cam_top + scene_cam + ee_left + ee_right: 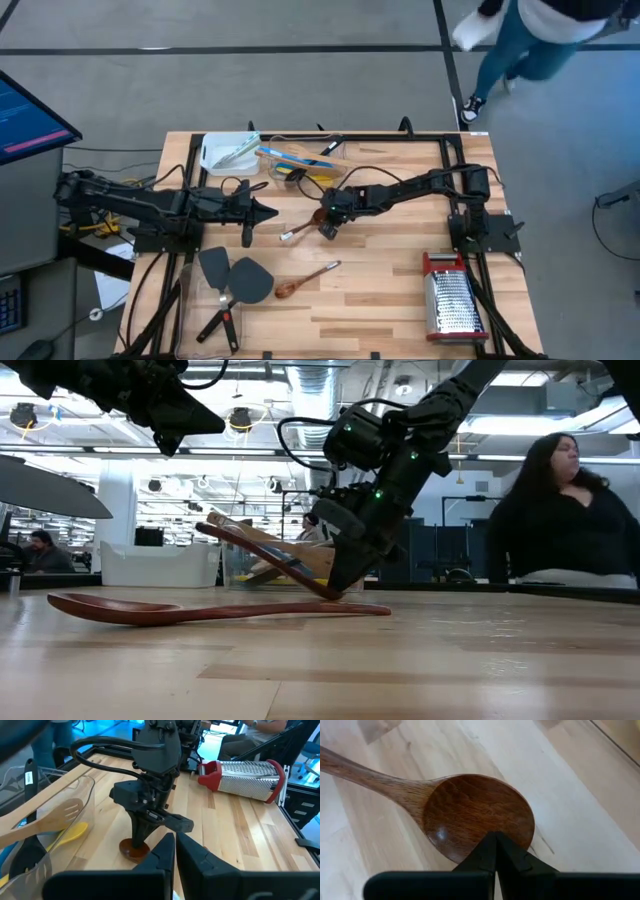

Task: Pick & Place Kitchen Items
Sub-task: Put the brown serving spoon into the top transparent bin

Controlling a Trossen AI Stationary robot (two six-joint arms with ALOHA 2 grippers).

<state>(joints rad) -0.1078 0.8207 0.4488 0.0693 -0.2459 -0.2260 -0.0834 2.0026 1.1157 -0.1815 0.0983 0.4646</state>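
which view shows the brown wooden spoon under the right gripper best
The right wrist view: the wooden spoon fills it, bowl up, with the shut right gripper at its rim. The high view shows it small, the low view tilted from the side, and the left wrist view only its bowl edge.

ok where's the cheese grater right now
In the high view the steel grater lies near the table's front right corner, beside the right arm's base and well clear of the spoons mid-table.

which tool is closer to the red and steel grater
Right. The right tool sits mid-table on a brown wooden spoon, nearer the grater; the left tool hangs farther away.
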